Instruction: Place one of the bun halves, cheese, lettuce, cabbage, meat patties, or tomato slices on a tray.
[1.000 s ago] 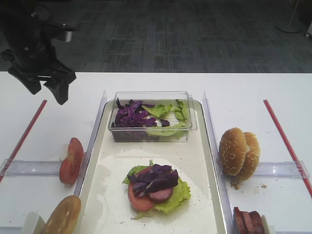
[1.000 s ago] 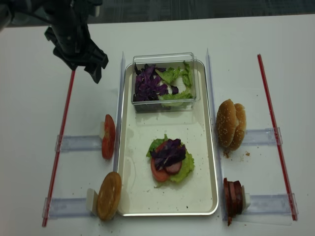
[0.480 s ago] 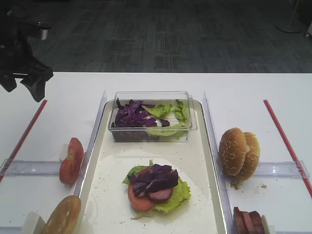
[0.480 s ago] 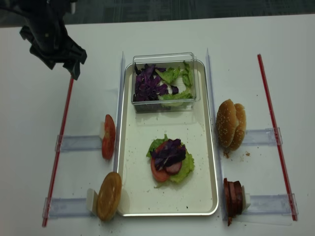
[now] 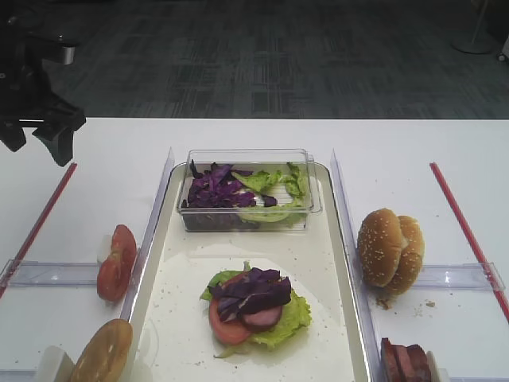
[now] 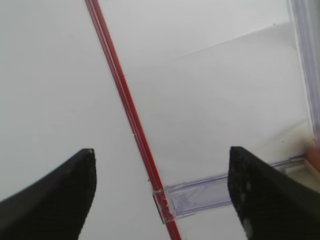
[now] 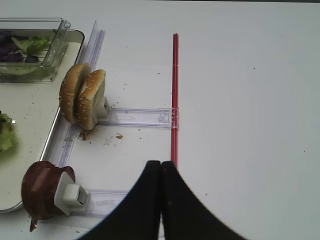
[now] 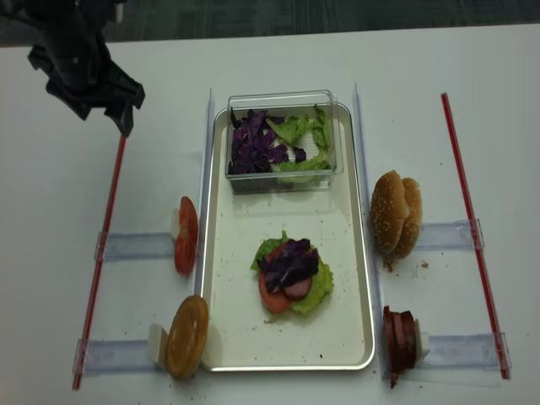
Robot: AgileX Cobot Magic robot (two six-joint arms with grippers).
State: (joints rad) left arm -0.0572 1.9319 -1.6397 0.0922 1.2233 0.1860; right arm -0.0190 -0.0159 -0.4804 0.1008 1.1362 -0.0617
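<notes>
The cream tray (image 5: 179,318) (image 8: 236,329) holds a stack of lettuce (image 5: 290,317), a tomato slice (image 5: 226,329), a meat disc and purple cabbage (image 5: 250,290). Bun halves stand in a holder right of the tray (image 5: 390,248) (image 7: 82,97), and one more sits at the front left (image 5: 102,352). Tomato slices (image 5: 115,263) stand left of the tray, meat patties (image 5: 404,362) (image 7: 42,192) at the front right. My left gripper (image 5: 38,142) (image 8: 103,114) (image 6: 161,151) hovers open and empty over the far left table. My right gripper (image 7: 161,164) is shut, empty. Cheese is out of view.
A clear plastic box (image 5: 246,191) with cabbage and lettuce sits on the tray's far end. Red strips (image 5: 40,219) (image 5: 465,231) run along both sides of the table. Clear plastic rails (image 5: 56,273) (image 7: 140,117) hold the ingredients. Crumbs lie by the right buns.
The left gripper has swung left and away from the tray, then stayed almost still over the red strip. It remains open. Nothing else has moved.
</notes>
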